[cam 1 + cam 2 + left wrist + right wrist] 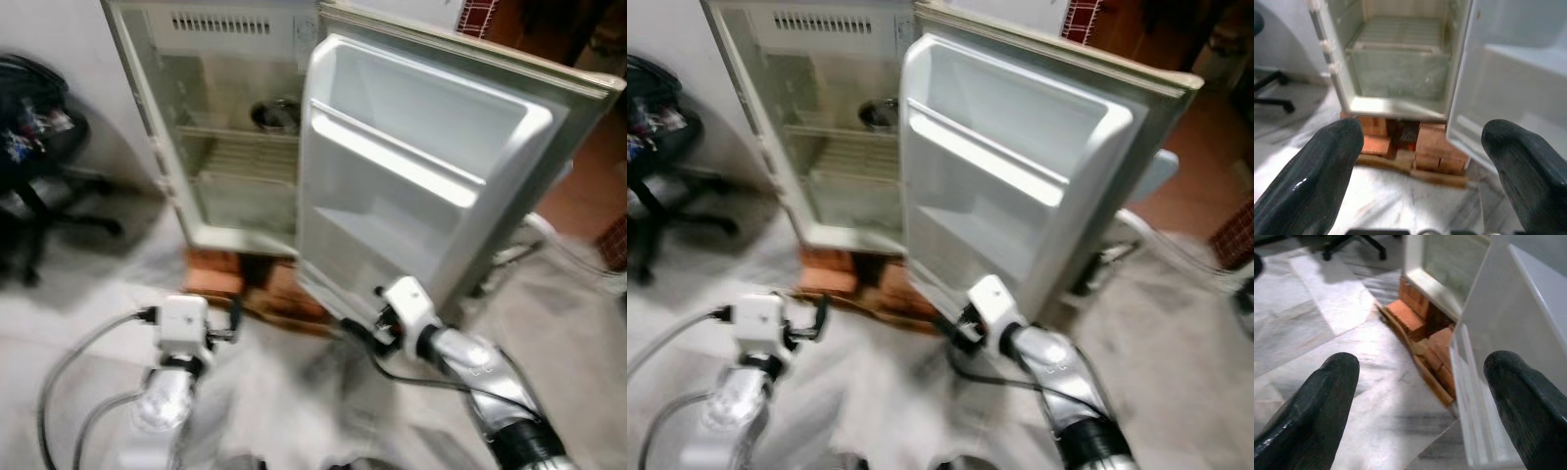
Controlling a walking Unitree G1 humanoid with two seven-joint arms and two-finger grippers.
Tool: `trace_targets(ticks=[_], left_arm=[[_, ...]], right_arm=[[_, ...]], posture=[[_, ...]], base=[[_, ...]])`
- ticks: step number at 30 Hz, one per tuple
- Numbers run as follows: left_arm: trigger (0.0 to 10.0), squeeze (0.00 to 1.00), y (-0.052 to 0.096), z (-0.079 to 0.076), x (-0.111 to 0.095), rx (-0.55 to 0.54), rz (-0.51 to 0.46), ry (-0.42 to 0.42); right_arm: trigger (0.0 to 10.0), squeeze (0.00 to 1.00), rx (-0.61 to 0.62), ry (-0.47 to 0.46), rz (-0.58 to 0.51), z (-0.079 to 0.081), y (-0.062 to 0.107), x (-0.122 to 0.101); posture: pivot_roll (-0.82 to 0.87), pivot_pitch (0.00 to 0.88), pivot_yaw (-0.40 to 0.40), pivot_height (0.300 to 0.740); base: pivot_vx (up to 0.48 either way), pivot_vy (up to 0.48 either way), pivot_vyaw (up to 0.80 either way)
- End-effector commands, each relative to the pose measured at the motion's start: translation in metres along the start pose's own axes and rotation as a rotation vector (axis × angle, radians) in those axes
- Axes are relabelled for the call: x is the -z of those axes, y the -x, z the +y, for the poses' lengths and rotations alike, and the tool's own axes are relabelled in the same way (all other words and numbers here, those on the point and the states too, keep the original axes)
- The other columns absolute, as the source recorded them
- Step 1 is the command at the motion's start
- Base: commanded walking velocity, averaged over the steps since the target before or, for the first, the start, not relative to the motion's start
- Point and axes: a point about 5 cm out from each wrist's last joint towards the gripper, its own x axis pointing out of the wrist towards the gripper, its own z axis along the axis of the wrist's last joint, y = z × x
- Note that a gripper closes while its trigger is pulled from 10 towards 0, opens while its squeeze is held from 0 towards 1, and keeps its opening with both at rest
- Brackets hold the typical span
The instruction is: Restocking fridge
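Both end effectors — left [1420, 161], right [1420, 401] — gape wide before the open fridge [235, 147] on bricks [1430, 147].

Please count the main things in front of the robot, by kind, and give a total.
Fridge, door open: 1
Metal pot on its shelf: 1
Office chair: 1
Brick base: 1
Open grippers: 2, left gripper, right gripper
Total: 6

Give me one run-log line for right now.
fridge door: open | left hand: open, empty, facing fridge | right hand: open, empty, by door's lower edge | pot: on shelf | bricks: under fridge
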Motion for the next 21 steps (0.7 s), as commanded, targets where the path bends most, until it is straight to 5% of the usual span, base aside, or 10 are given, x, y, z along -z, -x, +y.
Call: trace_targets(ticks=[1, 6, 11, 12, 21], left_arm=[[10.0, 0.0, -0.001, -0.001, -0.003, 0.007, -0.014, -0.002], [10.0, 0.0, -0.002, 0.0, -0.004, 0.004, -0.015, -0.005], [10.0, 0.0, -0.003, 0.0, -0.004, -0.002, -0.011, -0.001], [10.0, 0.0, -0.004, 0.0, -0.003, -0.003, -0.008, -0.002], [10.0, 0.0, -0.007, 0.0, -0.003, -0.012, -0.005, -0.007]], right_arm=[[10.0, 0.0, 0.009, 0.03, 0.041, -0.006, 0.003, 0.005], [10.0, 0.0, 0.058, 0.057, 0.078, -0.013, 0.003, 0.011], [10.0, 0.0, 0.156, 0.09, 0.092, -0.024, 0.003, 0.011], [10.0, 0.0, 0.298, 0.1, 0.082, -0.038, 0.003, 0.007], [10.0, 0.0, 0.601, -0.064, -0.126, -0.067, -0.005, -0.035]], posture=[[0.01, 0.074, 0.015, 0.74], [0.01, 0.076, 0.013, 0.74], [0.01, 0.076, 0.015, 0.74], [0.01, 0.076, 0.015, 0.74], [0.01, 0.066, 0.018, 0.74]], base=[[0.0, -0.446, 0.0], [0.0, -0.403, 0.0], [0.0, 0.0, 0.0], [0.0, 0.0, 0.0], [0.0, 0.0, 0.0]])
